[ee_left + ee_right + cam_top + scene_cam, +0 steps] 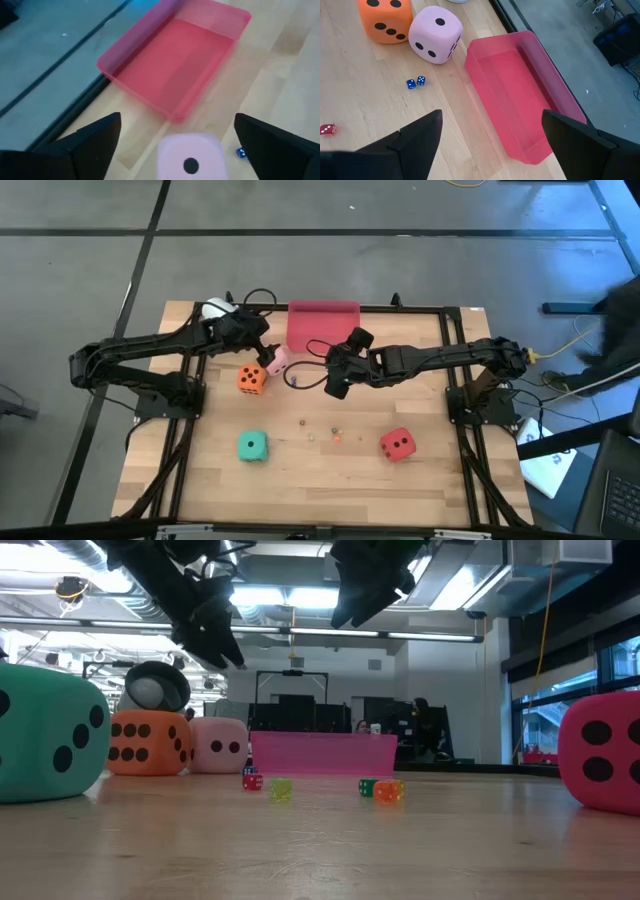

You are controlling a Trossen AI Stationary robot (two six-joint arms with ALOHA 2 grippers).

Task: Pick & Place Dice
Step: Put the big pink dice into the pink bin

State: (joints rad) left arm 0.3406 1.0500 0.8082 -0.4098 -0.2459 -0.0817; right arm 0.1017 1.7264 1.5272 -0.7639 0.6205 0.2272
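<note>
Left hand [177, 140] spread above pink die [188, 157]

Table: we see a light wooden table top [300, 470] inside a dark frame.
Far edge: a pink tray [322, 325].
Near the tray: our orange die [251, 378] touching the pale pink die [276, 361].
Front: teal-green die [252, 446] and red die [398, 444], well apart.
Middle: tiny coloured dice [281, 788] scattered between them.
</note>
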